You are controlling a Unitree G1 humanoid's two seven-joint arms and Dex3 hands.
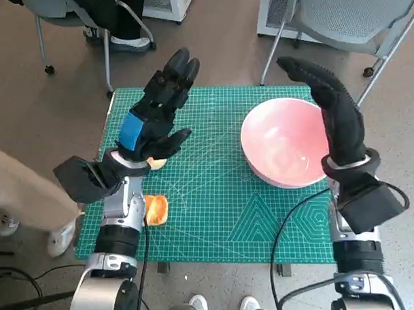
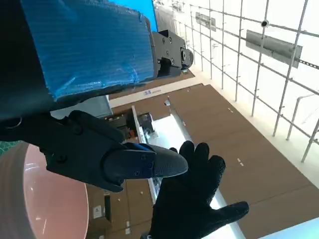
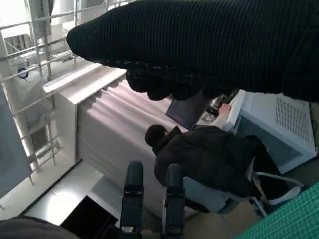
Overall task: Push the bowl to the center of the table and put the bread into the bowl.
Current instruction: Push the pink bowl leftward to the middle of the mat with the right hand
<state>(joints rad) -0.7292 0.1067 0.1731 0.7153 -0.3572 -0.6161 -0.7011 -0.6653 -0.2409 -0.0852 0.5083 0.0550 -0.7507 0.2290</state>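
Pushing of the bowl is judged to be the step in hand, and it is not yet done: in the head view the pink bowl is seen at the centre right of the frame, on the right part of the green cutting mat, well off the mat's middle. The right hand is raised at the upper right of the frame, just beside the bowl's outer rim, with its gloved fingers stretched out and nothing held; the rim is not touched. The left hand is held up at the centre left of the frame, over the mat, its fingers spread and nothing grasped. The bread is seen at the lower left of the frame, lying on the mat near its edge, partly hidden by the left forearm, well apart from the bowl. In the left wrist view the bowl's pink inside is shown at the lower left, with the gloved right hand beyond it.

For the next move, the right hand would need to be lowered against the bowl's outer wall and the bowl slid toward the middle of the frame. Only then could the bread be picked up by the left hand and dropped in.
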